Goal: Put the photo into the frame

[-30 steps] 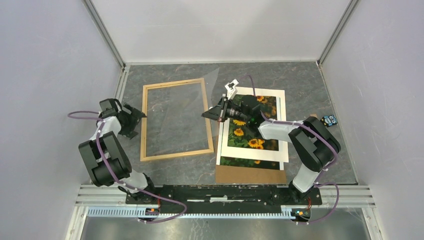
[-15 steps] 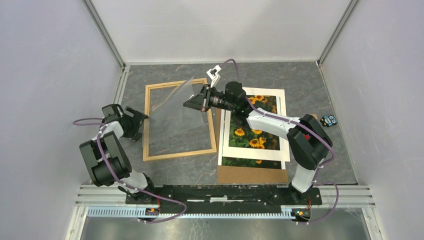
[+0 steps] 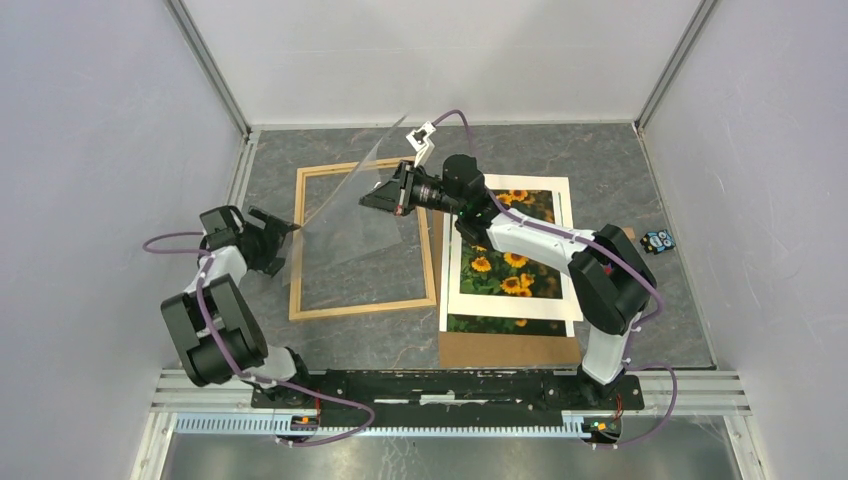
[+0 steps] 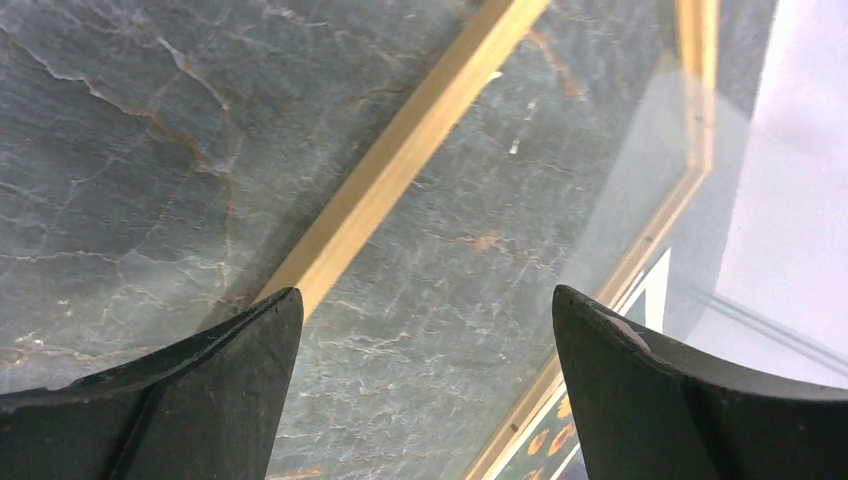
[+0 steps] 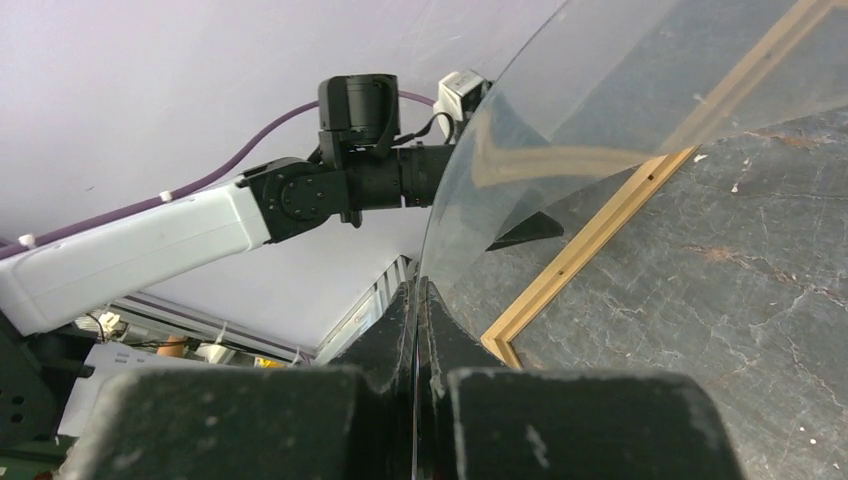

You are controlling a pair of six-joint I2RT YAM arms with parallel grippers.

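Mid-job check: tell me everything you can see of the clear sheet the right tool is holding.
The clear sheet is thin, colourless and see-through. It looks like plastic, since it bows in the right wrist view. The right tool is shut on one edge and holds it tilted above the frame. Its low corner points toward the open left tool, which does not grip it. The table and wood strips show through, with faint glare.

Grey stone-patterned table [image 3: 600, 160], wooden frame [image 3: 365, 307] lying left; brown board [image 3: 500, 350] right, small blue object [image 3: 656, 239] beyond
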